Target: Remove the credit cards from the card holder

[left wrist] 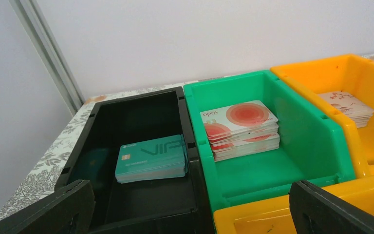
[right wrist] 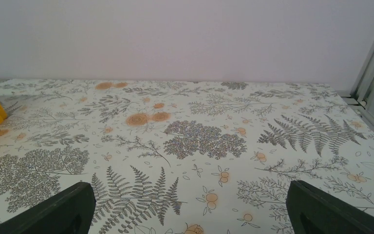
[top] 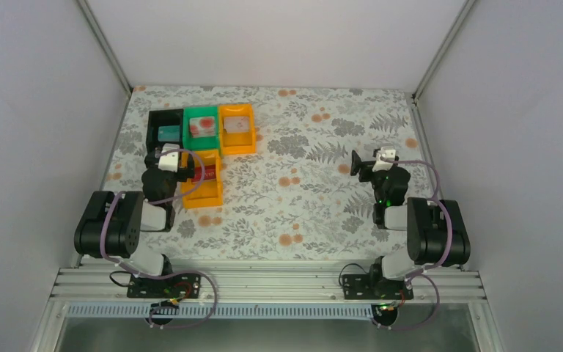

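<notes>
Neatly stacked teal credit cards (left wrist: 151, 158); left end effector (left wrist: 192, 209) and right end effector (right wrist: 191, 209) gape empty.

Four trays sat at the far left of the flowered table (top: 300, 198): a black tray (top: 152, 128) with teal cards (top: 168, 134), a green tray (top: 188, 133) with red-and-white cards (top: 204, 126), an orange tray (top: 249, 136) with pale cards (top: 236, 123), and a nearer orange tray (top: 204, 196). The left gripper (top: 167, 152) hung by the black tray's near edge. The right gripper (top: 363, 163) hovered over the cloth, well apart.
</notes>
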You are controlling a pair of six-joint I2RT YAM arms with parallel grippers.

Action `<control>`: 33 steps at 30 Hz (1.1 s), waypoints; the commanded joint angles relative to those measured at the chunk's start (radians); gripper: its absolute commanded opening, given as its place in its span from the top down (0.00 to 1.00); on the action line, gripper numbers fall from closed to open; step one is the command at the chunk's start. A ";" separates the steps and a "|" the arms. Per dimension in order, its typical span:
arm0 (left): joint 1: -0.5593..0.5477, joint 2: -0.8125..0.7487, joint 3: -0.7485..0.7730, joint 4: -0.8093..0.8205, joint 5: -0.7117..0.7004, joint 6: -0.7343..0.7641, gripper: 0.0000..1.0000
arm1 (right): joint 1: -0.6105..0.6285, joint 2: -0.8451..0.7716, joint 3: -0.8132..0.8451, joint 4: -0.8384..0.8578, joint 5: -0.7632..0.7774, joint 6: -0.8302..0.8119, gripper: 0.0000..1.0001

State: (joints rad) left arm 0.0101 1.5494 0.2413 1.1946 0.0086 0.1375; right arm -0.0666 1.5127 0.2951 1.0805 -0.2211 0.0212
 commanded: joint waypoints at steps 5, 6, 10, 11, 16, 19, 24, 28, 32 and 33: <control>0.004 0.003 0.010 0.034 0.010 -0.015 0.00 | 0.002 0.001 0.047 -0.019 0.001 -0.019 0.01; 0.004 0.004 0.010 0.035 0.011 -0.016 0.00 | 0.001 -0.015 0.087 -0.088 0.017 -0.009 0.01; 0.004 -0.002 0.008 0.044 0.011 -0.016 0.00 | -0.011 -0.099 0.402 -0.603 0.051 0.057 0.01; 0.005 -0.023 0.037 -0.001 0.008 -0.018 0.00 | -0.011 -0.115 0.443 -0.654 0.021 0.052 0.01; 0.071 -0.106 0.561 -0.918 0.149 -0.015 0.00 | -0.011 -0.289 0.545 -0.856 -0.035 0.102 0.01; 0.167 -0.099 0.810 -1.242 0.312 -0.028 0.00 | -0.012 -0.401 0.556 -0.950 -0.052 0.147 0.01; 0.320 -0.293 0.876 -1.439 0.492 0.069 0.00 | -0.011 -0.579 0.507 -1.008 -0.098 0.215 0.01; 0.385 -0.289 1.004 -1.791 0.400 0.218 0.00 | -0.012 -0.631 0.529 -1.069 -0.188 0.243 0.01; 0.609 -0.232 0.957 -1.946 0.403 0.343 0.01 | -0.011 -0.625 0.572 -1.129 -0.287 0.246 0.01; 0.682 -0.220 0.934 -1.950 0.408 0.385 0.01 | -0.011 -0.621 0.575 -1.136 -0.314 0.243 0.01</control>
State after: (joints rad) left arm 0.4873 1.2583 1.2488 -0.4606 0.4213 0.3462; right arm -0.0734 0.8837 0.8265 0.0429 -0.4057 0.2405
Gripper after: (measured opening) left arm 0.996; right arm 0.992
